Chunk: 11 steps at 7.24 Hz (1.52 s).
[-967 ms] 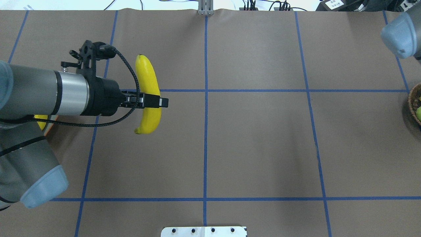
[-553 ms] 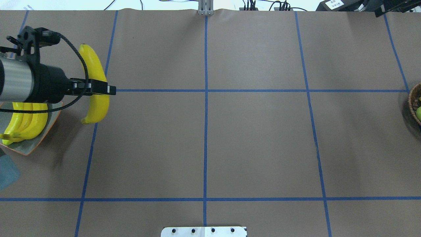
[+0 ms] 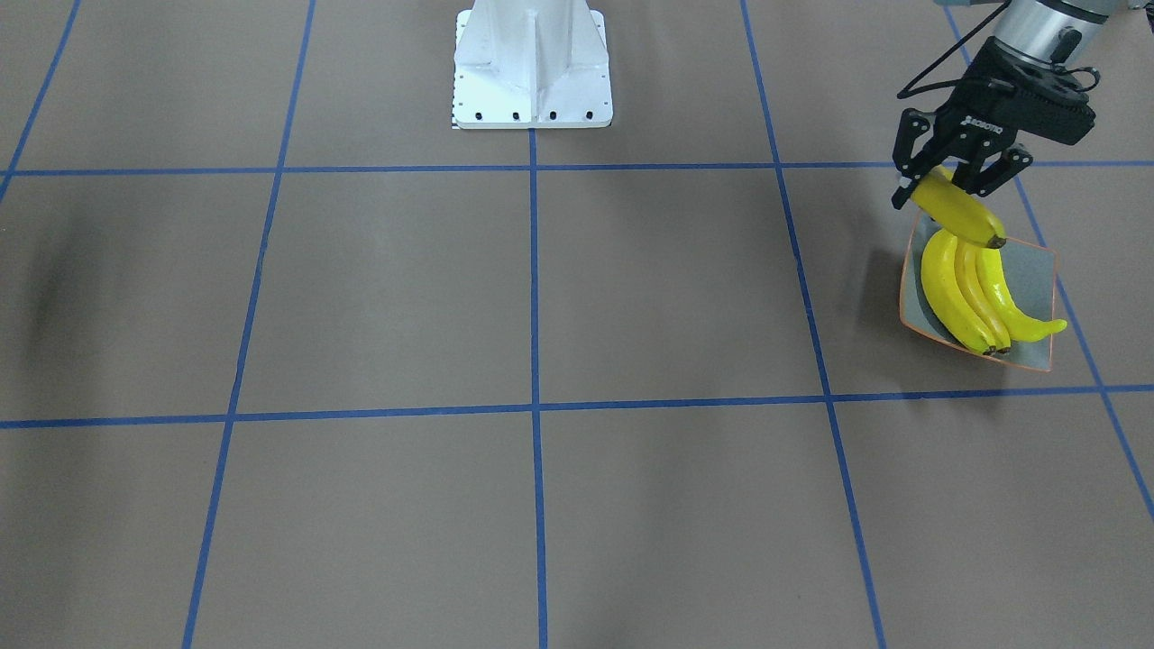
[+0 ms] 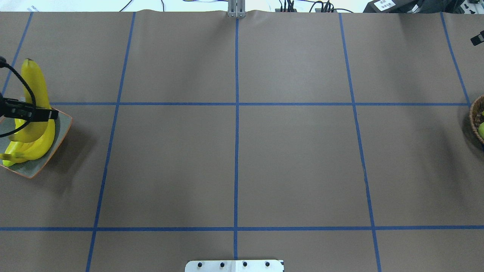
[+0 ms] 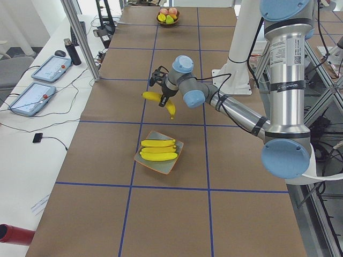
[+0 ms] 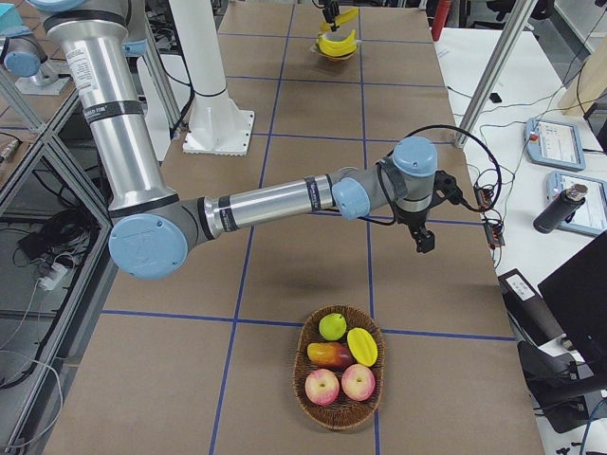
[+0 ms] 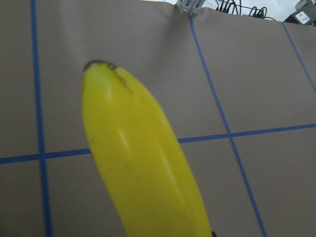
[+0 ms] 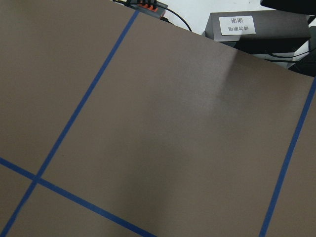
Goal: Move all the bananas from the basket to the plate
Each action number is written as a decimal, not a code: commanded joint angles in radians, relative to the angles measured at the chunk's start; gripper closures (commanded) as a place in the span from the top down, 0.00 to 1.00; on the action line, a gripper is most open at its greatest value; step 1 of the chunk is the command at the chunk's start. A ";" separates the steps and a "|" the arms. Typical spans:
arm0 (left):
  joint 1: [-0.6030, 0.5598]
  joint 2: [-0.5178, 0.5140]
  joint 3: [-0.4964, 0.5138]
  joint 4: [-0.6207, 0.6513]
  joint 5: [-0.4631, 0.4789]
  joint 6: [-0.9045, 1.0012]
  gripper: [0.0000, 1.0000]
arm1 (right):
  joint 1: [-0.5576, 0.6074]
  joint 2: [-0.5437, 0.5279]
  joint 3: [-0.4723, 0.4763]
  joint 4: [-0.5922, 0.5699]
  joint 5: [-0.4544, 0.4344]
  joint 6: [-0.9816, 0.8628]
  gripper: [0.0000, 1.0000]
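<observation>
My left gripper (image 3: pixel 956 185) is shut on a yellow banana (image 3: pixel 966 217) and holds it above the far edge of the plate (image 3: pixel 1035 270). The plate is a square grey-green dish with an orange rim. Three bananas (image 3: pixel 966 293) lie side by side on it. In the overhead view the held banana (image 4: pixel 33 90) hangs over the plate (image 4: pixel 64 124) at the far left edge. It fills the left wrist view (image 7: pixel 143 168). My right gripper (image 6: pixel 424 242) hovers over the table beyond the basket (image 6: pixel 341 372); it is open.
The wicker basket (image 4: pixel 475 120) sits at the far right edge and holds two apples, a mango, a green fruit and a yellow fruit. The white robot base (image 3: pixel 532 68) stands at the middle of the table's edge. Blue tape lines grid the brown table.
My left arm has carried the banana leftward, from the left-centre of the table to above the plate. The right arm's elbow has left the overhead view's top right corner.
</observation>
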 commanded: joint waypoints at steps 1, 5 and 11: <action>-0.057 0.026 0.096 0.005 0.007 0.426 0.00 | 0.002 -0.001 -0.009 0.001 0.002 -0.014 1.00; -0.071 -0.029 0.257 0.003 0.081 0.812 0.00 | 0.002 -0.001 -0.009 0.001 0.003 -0.012 1.00; -0.063 -0.027 0.302 0.008 0.024 0.812 0.40 | 0.008 -0.001 -0.006 0.001 0.008 -0.014 1.00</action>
